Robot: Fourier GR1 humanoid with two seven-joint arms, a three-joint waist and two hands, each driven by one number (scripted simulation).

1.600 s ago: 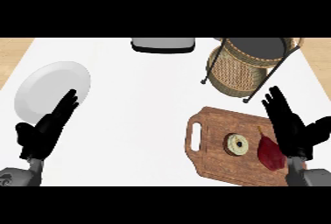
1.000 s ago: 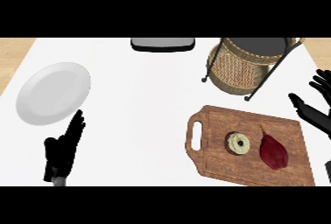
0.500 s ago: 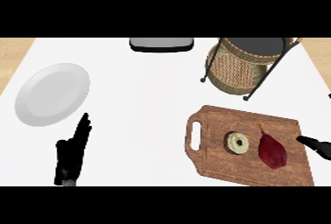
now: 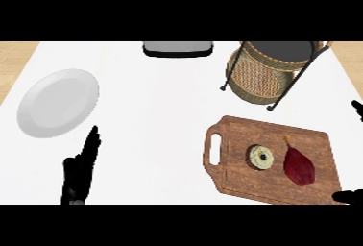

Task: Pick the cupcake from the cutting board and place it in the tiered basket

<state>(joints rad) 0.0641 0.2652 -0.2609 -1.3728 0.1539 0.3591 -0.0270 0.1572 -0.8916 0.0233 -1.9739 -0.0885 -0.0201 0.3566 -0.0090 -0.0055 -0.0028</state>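
the cupcake (image 4: 260, 156) sits untouched near the middle of the cutting board (image 4: 237, 182), frosting up, with a dark red leaf-shaped thing (image 4: 299, 166) lying just beside it on the right. the basket (image 4: 268, 72) stands just past the board's far edge.

the right hand (image 4: 348, 196) only pokes in at the lower right edge, so i can't tell what its fingers are doing. the left hand (image 4: 79, 169) rests on the bench at lower left, fingers straight and together, holding nothing, below the white plate (image 4: 56, 102).

so the step looks like the reach. i'd bring the right hand in over the board, come down on the cupcake from above, and keep the fingers off the red thing since they're so close. grab round the wrapper sides, not the frosting, then lift straight up before swinging over to the basket so it clears the wire frame.
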